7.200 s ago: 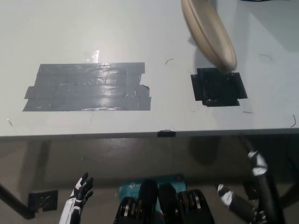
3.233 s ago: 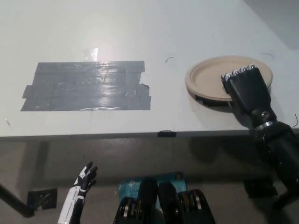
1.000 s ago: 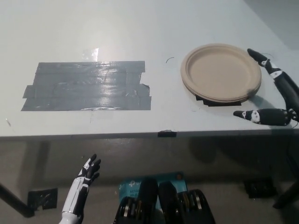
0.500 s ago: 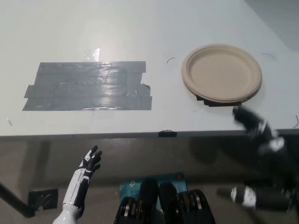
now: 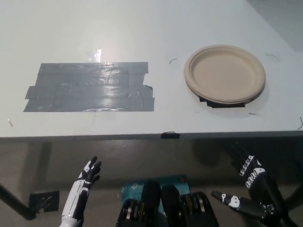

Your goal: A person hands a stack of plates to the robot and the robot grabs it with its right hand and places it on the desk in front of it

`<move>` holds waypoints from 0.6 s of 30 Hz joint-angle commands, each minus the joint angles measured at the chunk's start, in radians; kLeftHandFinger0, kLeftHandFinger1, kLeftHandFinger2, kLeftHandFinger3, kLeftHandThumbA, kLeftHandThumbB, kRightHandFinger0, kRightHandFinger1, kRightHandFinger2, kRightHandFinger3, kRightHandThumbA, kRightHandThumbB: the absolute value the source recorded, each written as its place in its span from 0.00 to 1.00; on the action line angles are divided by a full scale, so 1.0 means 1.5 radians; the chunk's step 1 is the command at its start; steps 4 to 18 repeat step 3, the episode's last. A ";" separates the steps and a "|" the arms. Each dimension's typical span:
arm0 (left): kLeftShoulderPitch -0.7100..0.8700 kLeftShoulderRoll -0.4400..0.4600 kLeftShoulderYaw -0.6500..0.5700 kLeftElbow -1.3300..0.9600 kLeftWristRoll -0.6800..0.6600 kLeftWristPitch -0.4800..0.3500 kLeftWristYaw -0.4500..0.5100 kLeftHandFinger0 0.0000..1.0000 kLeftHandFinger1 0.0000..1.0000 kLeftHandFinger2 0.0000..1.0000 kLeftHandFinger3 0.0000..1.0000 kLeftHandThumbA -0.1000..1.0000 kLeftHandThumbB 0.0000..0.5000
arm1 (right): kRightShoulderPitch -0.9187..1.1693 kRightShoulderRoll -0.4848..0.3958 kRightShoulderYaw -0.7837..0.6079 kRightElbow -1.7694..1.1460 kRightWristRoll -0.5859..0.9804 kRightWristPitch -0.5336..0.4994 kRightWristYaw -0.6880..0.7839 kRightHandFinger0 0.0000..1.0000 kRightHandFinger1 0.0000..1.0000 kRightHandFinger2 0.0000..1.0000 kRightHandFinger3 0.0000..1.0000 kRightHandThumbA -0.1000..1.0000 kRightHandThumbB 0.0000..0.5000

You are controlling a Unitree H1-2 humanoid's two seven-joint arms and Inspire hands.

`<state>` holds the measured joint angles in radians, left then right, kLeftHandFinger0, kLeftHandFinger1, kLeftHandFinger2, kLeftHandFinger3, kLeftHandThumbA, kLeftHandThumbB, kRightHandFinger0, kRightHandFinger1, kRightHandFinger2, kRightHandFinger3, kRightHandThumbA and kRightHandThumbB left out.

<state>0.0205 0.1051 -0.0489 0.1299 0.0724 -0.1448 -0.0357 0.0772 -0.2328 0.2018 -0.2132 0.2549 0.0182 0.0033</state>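
Head view, your stock at this moment. Plates (image 5: pixel 224 73): flat on the desk (image 5: pixel 142 28), right side, over a black patch. Right hand (image 5: pixel 253 187): below the desk edge, fingers spread, holding nothing. Left hand (image 5: pixel 85 182): low, apparently open, idle. Step: placing looks done; you need nothing further except to keep clear

One camera only, up on the robot's head, looking steeply down over the near edge of the table (image 5: pixel 156 28). The tabletop fills twelve o'clock to the middle, seen fairly close; below six o'clock the view drops past the edge to the floor (image 5: pixel 38 161).
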 commanded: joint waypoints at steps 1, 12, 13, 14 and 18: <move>0.004 0.005 -0.003 -0.028 -0.001 -0.019 -0.009 1.00 1.00 1.00 1.00 1.00 0.30 | -0.003 0.004 -0.011 0.002 -0.040 -0.031 0.023 1.00 1.00 1.00 1.00 1.00 0.47; 0.005 0.005 -0.003 -0.030 0.002 -0.019 -0.007 1.00 1.00 1.00 1.00 1.00 0.29 | -0.003 0.004 -0.010 0.004 -0.055 -0.035 0.025 1.00 1.00 1.00 1.00 1.00 0.49; 0.005 0.005 -0.003 -0.030 0.002 -0.019 -0.007 1.00 1.00 1.00 1.00 1.00 0.29 | -0.003 0.004 -0.010 0.004 -0.055 -0.035 0.025 1.00 1.00 1.00 1.00 1.00 0.49; 0.005 0.005 -0.003 -0.030 0.002 -0.019 -0.007 1.00 1.00 1.00 1.00 1.00 0.29 | -0.003 0.004 -0.010 0.004 -0.055 -0.035 0.025 1.00 1.00 1.00 1.00 1.00 0.49; 0.005 0.005 -0.003 -0.030 0.002 -0.019 -0.007 1.00 1.00 1.00 1.00 1.00 0.29 | -0.003 0.004 -0.010 0.004 -0.055 -0.035 0.025 1.00 1.00 1.00 1.00 1.00 0.49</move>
